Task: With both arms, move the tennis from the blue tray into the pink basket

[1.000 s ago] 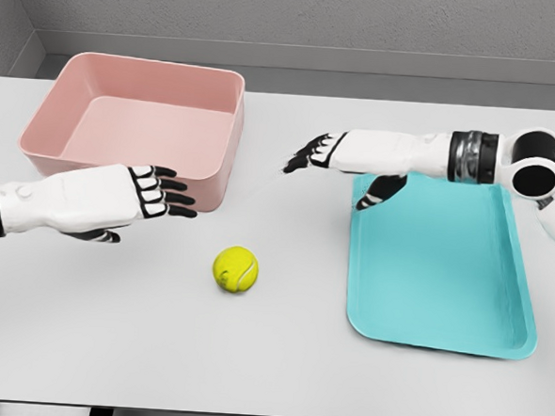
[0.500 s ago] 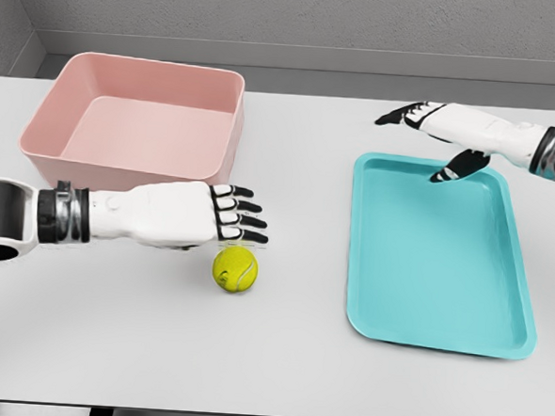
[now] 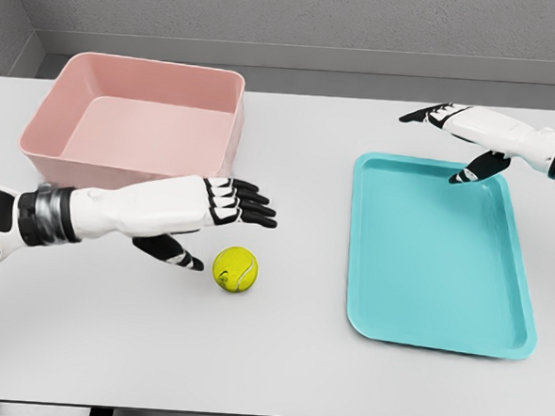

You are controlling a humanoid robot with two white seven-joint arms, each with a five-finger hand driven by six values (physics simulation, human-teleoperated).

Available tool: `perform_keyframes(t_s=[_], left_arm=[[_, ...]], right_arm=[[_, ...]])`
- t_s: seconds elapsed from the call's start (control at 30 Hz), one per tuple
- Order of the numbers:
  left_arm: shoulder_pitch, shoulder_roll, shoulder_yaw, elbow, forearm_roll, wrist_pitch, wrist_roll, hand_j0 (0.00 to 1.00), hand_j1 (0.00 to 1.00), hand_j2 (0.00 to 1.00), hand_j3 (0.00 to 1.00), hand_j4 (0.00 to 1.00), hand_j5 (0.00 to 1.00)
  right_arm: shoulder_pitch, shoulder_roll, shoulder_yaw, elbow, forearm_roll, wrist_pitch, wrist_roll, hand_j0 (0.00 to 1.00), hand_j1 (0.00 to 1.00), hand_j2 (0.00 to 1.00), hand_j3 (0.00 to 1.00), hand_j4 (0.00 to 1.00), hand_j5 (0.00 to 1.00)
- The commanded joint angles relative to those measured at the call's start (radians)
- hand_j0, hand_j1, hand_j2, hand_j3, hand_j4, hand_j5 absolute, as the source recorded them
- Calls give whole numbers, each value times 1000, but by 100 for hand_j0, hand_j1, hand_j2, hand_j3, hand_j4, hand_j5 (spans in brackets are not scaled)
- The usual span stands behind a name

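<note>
Left hand poised over the ball on the table

The tennis ball (image 3: 235, 269) lies on the white table (image 3: 278, 359), off the blue tray (image 3: 443, 275), just below and right of the left hand (image 3: 197, 213), whose fingers are spread, thumb beside the ball; the far right hand (image 3: 461, 134), also spread, is well apart; the pink basket (image 3: 137, 124) lies behind

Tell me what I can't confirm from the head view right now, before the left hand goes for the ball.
- Left hand: it hovers by the tennis ball, but one view cannot settle its height above the table.
- Pink basket: its near wall hides the near strip of floor; the left forearm crosses that wall's base.
- Right hand: its arm is cut by the right edge.
</note>
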Motion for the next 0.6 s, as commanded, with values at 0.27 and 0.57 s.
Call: perform_keyframes(t_s=[0.27, 0.57], left_arm=[[-121, 0, -95, -2, -166, 1, -7, 100, 100, 100, 100, 100, 100], [-169, 31, -175, 0, -188, 1, -38, 100, 100, 100, 100, 100, 100]], right_arm=[[2, 2, -5, 0, -7, 2, -1, 100, 100, 100, 100, 100, 100], [6, 3, -7, 0, -7, 2, -1, 100, 100, 100, 100, 100, 100]])
